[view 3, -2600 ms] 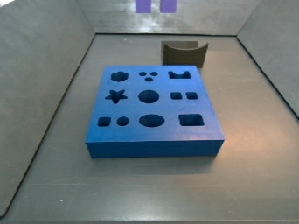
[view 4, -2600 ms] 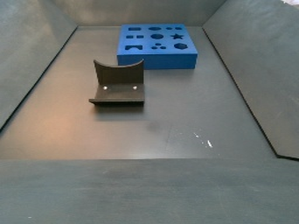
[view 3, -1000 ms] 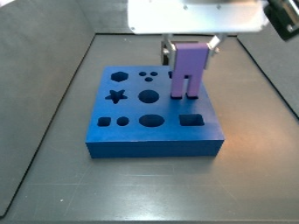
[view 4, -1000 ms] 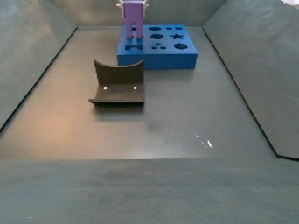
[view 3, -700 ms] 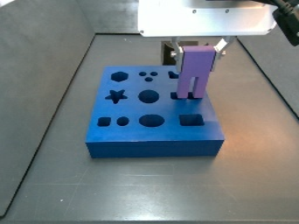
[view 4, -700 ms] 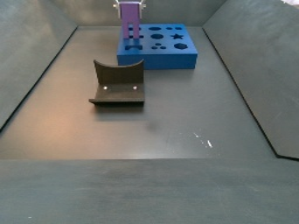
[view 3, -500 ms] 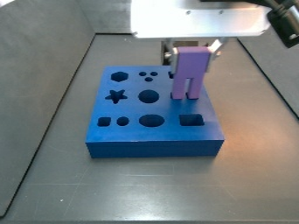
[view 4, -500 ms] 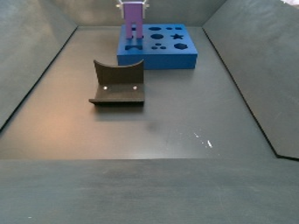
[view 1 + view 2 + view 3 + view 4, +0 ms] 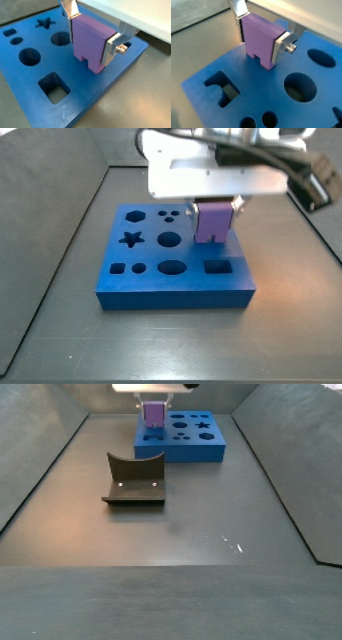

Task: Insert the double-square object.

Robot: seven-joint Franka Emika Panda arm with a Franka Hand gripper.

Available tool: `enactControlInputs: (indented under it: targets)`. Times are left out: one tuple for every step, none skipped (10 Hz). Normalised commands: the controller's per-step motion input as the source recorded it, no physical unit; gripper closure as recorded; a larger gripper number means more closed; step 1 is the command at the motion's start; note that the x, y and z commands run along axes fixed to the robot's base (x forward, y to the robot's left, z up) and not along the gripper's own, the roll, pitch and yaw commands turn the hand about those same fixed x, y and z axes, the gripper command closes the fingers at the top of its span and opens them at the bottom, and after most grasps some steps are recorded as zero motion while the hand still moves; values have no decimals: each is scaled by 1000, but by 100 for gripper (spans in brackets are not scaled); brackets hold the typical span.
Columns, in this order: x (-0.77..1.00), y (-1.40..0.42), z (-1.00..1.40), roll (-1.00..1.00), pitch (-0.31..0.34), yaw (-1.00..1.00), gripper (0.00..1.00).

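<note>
Both wrist views show one gripper (image 9: pixel 92 31) whose two flat silver fingers (image 9: pixel 282 44) are clamped on the flat sides of the single matte purple double-square object (image 9: pixel 91 42), its two square prongs pointing down and already mostly inside the one blue foam-like board (image 9: pixel 27 80) with its round, square and star cut-outs. Side view over the board: the block (image 9: pixel 213 221) hangs upright under the gripper (image 9: pixel 214 201), at about 2 o'clock from the board's (image 9: pixel 181 293) centre. Side view from across the floor: the block (image 9: pixel 155 416) stands over the board (image 9: pixel 201 446), with one dark grey curved block (image 9: pixel 135 479) well apart at 7 o'clock.
</note>
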Motion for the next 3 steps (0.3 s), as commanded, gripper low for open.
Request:
enactControlInputs:
  targets:
    - [29,-89,-126,0,0,-134,100]
    - [0,0,0,0,13,0,100]
    - [0,0,0,0,0,0,100]
